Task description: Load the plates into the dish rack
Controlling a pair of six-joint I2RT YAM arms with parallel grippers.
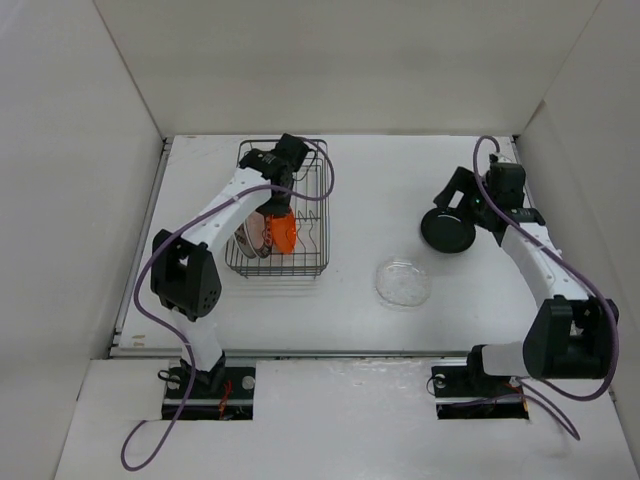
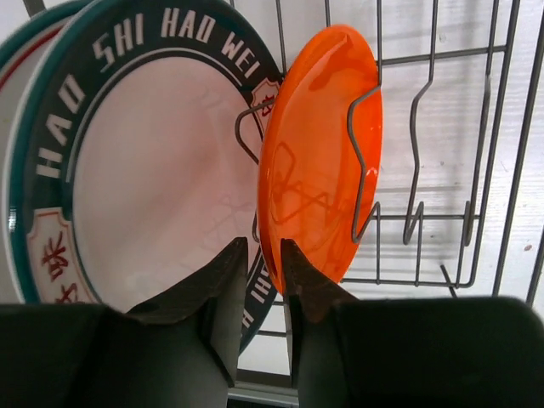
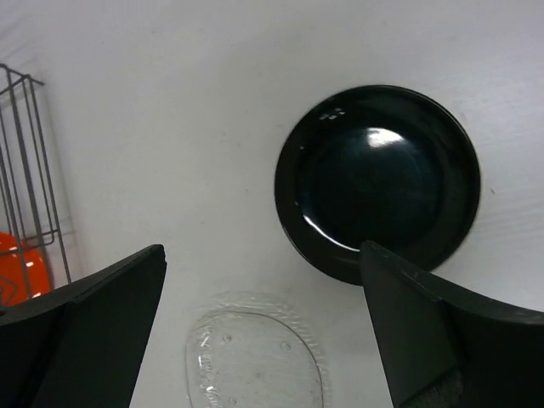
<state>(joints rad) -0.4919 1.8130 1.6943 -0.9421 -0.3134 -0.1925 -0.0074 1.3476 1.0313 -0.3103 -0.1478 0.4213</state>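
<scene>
the orange plate [image 2: 319, 161] stands on edge in the dish rack [image 1: 312, 170], leaning on a wire divider, just beside the green-rimmed plate [image 2: 144, 178]. the left gripper [image 2: 261, 248] is narrowed to a slit with the orange rim between its fingers, so we judge it is pinching that rim. the plate looks stiff, light and glossy, so we expect it to slip unless the grip sits square on the edge. the right gripper [image 3: 262, 249] hovers spread wide and empty above the black plate [image 3: 378, 183], which lies flat on the table [image 1: 380, 190], well apart from the rack. the clear glass plate [image 3: 255, 361] lies near it. both look rigid and slick, the glass likely fragile. lying flat, each offers only its raised rim as a place to take hold.
</scene>
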